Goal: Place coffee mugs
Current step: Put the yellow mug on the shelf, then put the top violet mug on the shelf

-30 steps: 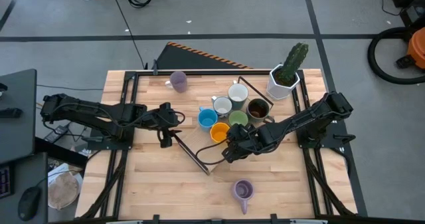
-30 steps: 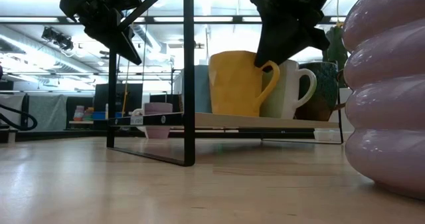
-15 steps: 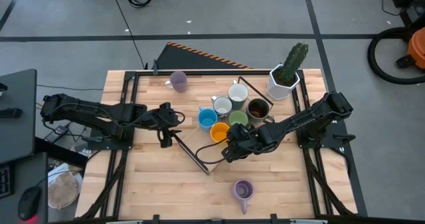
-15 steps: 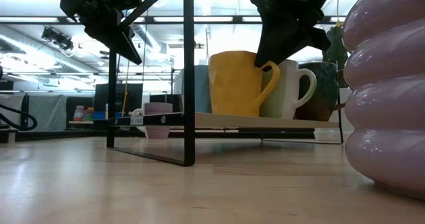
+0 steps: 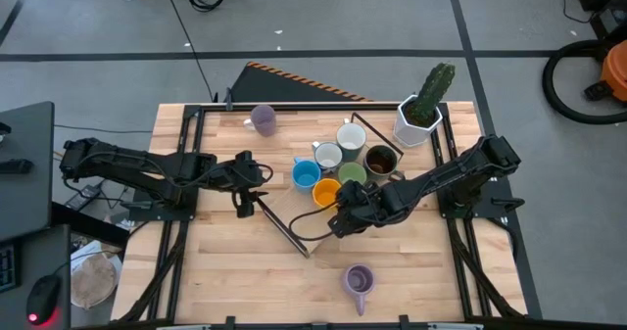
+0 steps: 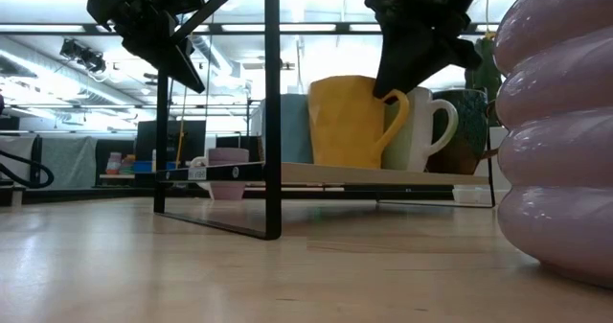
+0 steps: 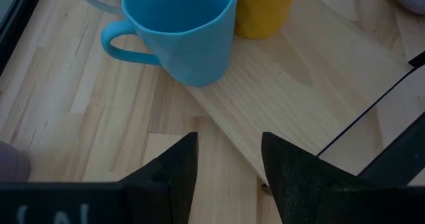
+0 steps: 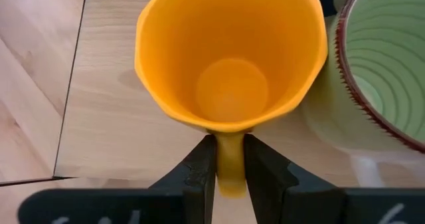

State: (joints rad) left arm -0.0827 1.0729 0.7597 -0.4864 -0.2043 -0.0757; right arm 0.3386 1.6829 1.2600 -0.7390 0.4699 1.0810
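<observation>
Six mugs stand on a wooden board (image 5: pixel 294 211) in a black wire frame: blue (image 5: pixel 306 174), two white (image 5: pixel 327 156) (image 5: pixel 351 136), dark brown (image 5: pixel 380 160), green (image 5: pixel 351 176) and orange (image 5: pixel 324 194). One lavender mug (image 5: pixel 263 119) stands near the table's far edge. The other lavender mug (image 5: pixel 359 279) stands near the near edge. My right gripper (image 5: pixel 338 215) is shut on the orange mug (image 8: pixel 229 51). My left gripper (image 5: pixel 245 201) hovers open at the board's left edge, beside the blue mug (image 7: pixel 179 31). My right gripper pinches the orange mug's handle (image 8: pixel 229 159) between its two fingers (image 8: pixel 199 174), one on each side. It comes slanting down from the table's right and near side. The mug is upright, its base level with the board (image 6: pixel 345 167).
A white angular pot with a green cactus (image 5: pixel 419 115) stands at the table's far right. The frame's black uprights (image 6: pixel 272 103) rise around the board. Bare table shows on the near left.
The orange mug has shifted a little toward the table's right along the board, together with my right gripper, which stays shut on its handle. My left arm has kept still.
</observation>
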